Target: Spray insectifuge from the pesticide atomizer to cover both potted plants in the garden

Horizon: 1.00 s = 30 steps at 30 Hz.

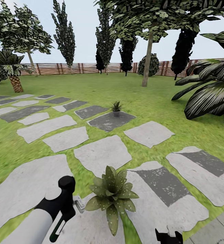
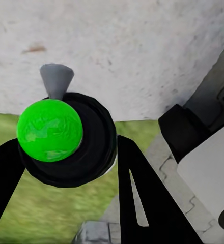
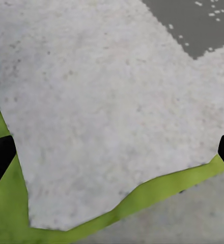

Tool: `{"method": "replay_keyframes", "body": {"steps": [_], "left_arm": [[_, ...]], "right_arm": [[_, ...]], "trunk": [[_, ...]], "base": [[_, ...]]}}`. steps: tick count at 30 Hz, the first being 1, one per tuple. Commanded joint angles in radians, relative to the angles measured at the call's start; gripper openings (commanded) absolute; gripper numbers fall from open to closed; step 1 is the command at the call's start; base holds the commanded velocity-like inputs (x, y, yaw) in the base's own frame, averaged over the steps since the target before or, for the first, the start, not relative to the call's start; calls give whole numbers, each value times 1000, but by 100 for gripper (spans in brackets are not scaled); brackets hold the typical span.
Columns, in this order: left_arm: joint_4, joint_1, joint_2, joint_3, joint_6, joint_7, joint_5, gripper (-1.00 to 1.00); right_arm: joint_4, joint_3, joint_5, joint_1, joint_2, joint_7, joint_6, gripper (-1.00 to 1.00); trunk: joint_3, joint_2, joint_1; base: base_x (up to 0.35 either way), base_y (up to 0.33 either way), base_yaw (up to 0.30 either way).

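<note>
The left gripper clenched the pesticide atomizer, its nozzle just beside the near potted plant; misaimed, spray could miss the leaves.

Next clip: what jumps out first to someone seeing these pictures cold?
The spiky, speckled green potted plant on the pale grey stepping stones near the robot stands out first, with the left gripper beside it. In the left wrist view, that gripper is shut on a spray bottle with a bright green round top and grey nozzle. A second small potted plant sits farther off on a darker stone.
</note>
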Motion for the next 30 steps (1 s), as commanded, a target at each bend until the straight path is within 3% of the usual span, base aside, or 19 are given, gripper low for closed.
{"method": "replay_keyframes", "body": {"steps": [1, 8, 17, 19, 22, 30], "left_arm": [[-1, 0, 2, -3, 11, -10, -7, -100], [-1, 2, 17, 5, 11, 23, -5, -100], [-4, 1, 18, 12, 11, 28, -4, -100], [-4, 1, 19, 44, 11, 31, -4, -100], [-3, 1, 17, 116, 9, 102, -4, -100], [-1, 5, 15, 120, 5, 115, -4, -100]], "right_arm": [[1, -9, 8, -1, 0, 2, -3, 100], [1, -9, 8, -1, 1, -3, -4, 100], [2, -9, 8, -1, 1, -3, -4, 100], [3, -9, 7, -1, 1, 0, -4, 100], [7, -9, 7, -1, 0, 3, -4, 100], [6, -9, 7, -1, 1, -4, -4, 100]], "trunk": [[-1, 0, 0], [-1, 0, 0], [-1, 0, 0], [-1, 0, 0], [-1, 0, 0], [-1, 0, 0]], "base": [[0, 34, 0], [0, 118, -22], [0, 4, -252], [0, 0, -265], [0, 0, -264], [0, 17, -34]]}}
